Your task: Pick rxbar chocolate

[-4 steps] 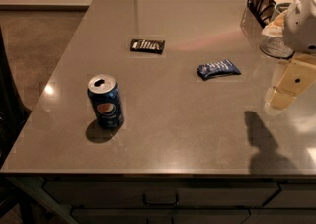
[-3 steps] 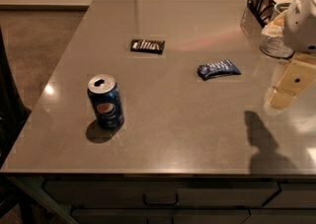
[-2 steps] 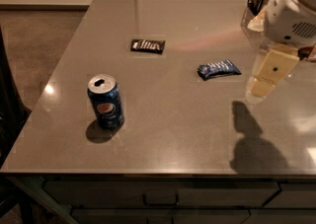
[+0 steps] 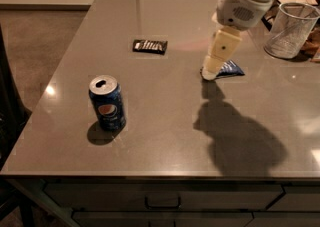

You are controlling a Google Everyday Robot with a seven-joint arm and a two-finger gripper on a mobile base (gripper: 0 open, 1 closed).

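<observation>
The rxbar chocolate [image 4: 150, 46] is a small flat black bar with whitish lettering, lying on the grey table [image 4: 165, 136] toward the back, left of centre. My gripper [image 4: 212, 72] hangs from the white arm at the upper right, its cream-coloured fingers pointing down over the table. It is to the right of the rxbar and a little nearer to me, and it covers part of a blue-and-white wrapped bar [image 4: 231, 69].
A blue Pepsi can [image 4: 107, 102] stands upright at the front left. A wire mesh cup [image 4: 290, 30] stands at the back right beside other clutter. The table's front edge has drawers below. The arm's shadow falls on the front right.
The arm has swung left and forward from the right edge. The gripper now hangs over the blue-and-white bar. The objects have not moved.
</observation>
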